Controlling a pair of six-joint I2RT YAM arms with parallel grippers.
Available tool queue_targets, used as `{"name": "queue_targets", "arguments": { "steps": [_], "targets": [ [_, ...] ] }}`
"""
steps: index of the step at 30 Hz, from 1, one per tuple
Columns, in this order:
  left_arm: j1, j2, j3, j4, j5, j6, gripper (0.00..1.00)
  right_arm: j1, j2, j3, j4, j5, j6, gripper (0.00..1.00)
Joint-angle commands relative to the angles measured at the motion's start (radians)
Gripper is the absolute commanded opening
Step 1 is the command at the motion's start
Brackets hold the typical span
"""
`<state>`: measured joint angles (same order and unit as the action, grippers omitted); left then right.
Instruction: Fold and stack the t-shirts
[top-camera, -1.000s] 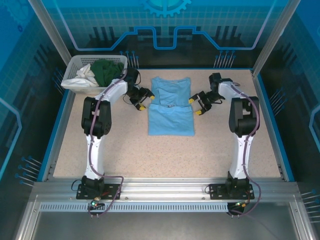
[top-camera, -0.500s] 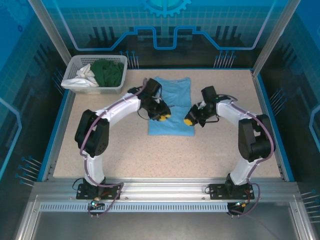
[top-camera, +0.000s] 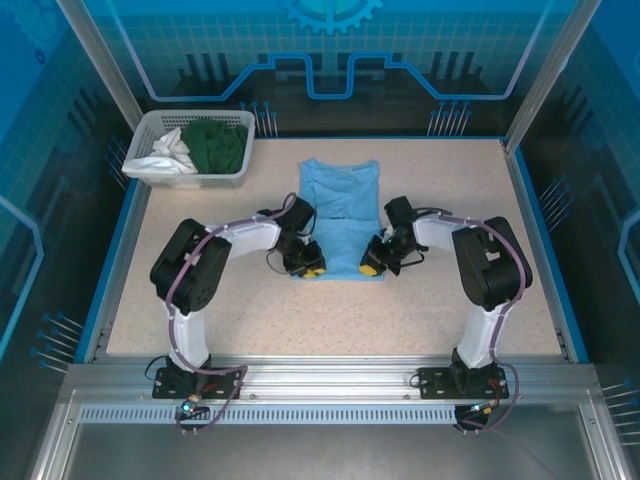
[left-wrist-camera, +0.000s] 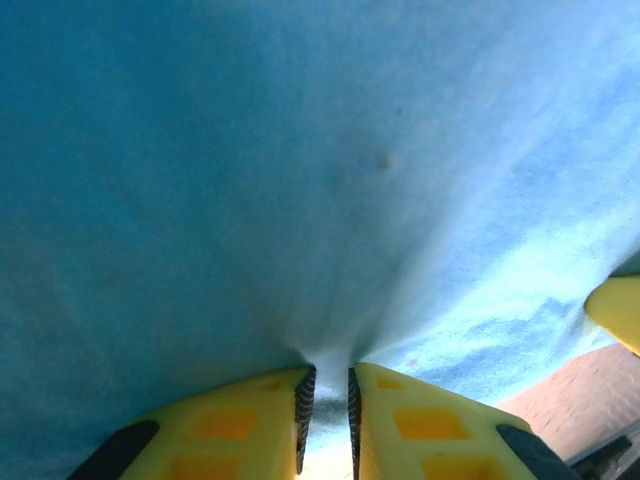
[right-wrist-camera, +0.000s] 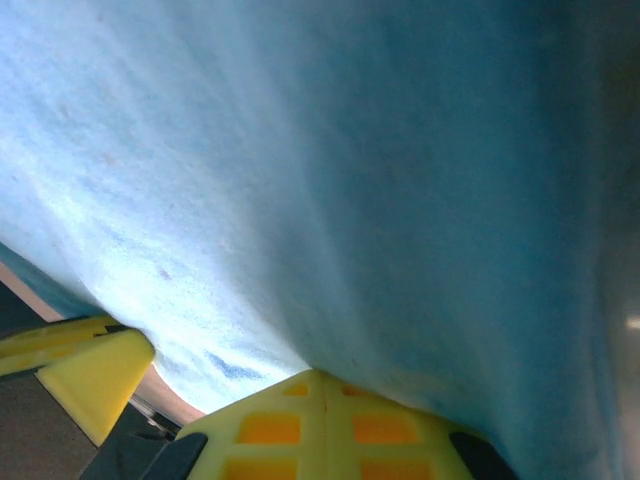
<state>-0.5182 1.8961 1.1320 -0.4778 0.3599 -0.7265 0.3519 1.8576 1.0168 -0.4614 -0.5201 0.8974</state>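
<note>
- Here, the light blue t-shirt (top-camera: 340, 200) lies flat at the middle of the tabletop (top-camera: 250, 320). Its long axis runs from the near edge toward the far edge, and its far end stops just short of the far edge.
- The left gripper (top-camera: 310, 270) sits at the shirt's near left corner and the right gripper (top-camera: 371, 266) at its near right corner. The two are level with each other, and the near hem spans the gap between them.
- In the left wrist view, the left gripper (left-wrist-camera: 326, 400) is pinching a fold of the blue cloth (left-wrist-camera: 300, 150), with only a thin slit between its pads.
- In the right wrist view, the right gripper (right-wrist-camera: 320, 385) is pressed together, and the cloth (right-wrist-camera: 350, 150) fans out from the seam between its pads. It appears to be nipping the hem.
- Seen from both grippers, the rest of the shirt lies straight ahead, toward the far edge. A fold would therefore carry the hem along the long axis, away from the arm bases.
- Each arm is nearer its own corner, so neither needs to cross over.
- The dark green garment (top-camera: 215, 140) and the white garment (top-camera: 170, 150) wait in the basket (top-camera: 150, 178) at the far left corner, well apart from the shirt.
</note>
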Motion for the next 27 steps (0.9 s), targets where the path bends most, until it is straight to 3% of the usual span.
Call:
{"name": "queue_targets", "arguments": {
  "steps": [1, 8, 13, 16, 20, 27],
  "targets": [
    [-0.030, -0.078, -0.177, -0.074, -0.045, 0.001, 0.24, 0.081, -0.055, -0.115, -0.065, 0.122, -0.050, 0.00],
    [-0.051, -0.329, -0.348, -0.173, -0.065, -0.005, 0.31, 0.219, -0.281, -0.272, -0.075, 0.257, -0.079, 0.03],
    [-0.050, -0.443, -0.186, -0.303, -0.081, 0.033, 0.40, 0.220, -0.472, -0.251, -0.106, 0.270, -0.048, 0.14],
    [-0.049, -0.396, -0.058, -0.291, -0.047, 0.068, 0.38, 0.213, -0.524, -0.203, -0.110, 0.315, -0.005, 0.18],
    [-0.049, -0.217, 0.086, -0.209, -0.005, 0.125, 0.25, 0.160, -0.390, -0.078, -0.132, 0.324, 0.014, 0.11],
    [-0.009, 0.064, 0.324, -0.174, -0.088, 0.234, 0.19, 0.096, -0.060, 0.177, -0.187, 0.371, -0.024, 0.05]
  ]
}}
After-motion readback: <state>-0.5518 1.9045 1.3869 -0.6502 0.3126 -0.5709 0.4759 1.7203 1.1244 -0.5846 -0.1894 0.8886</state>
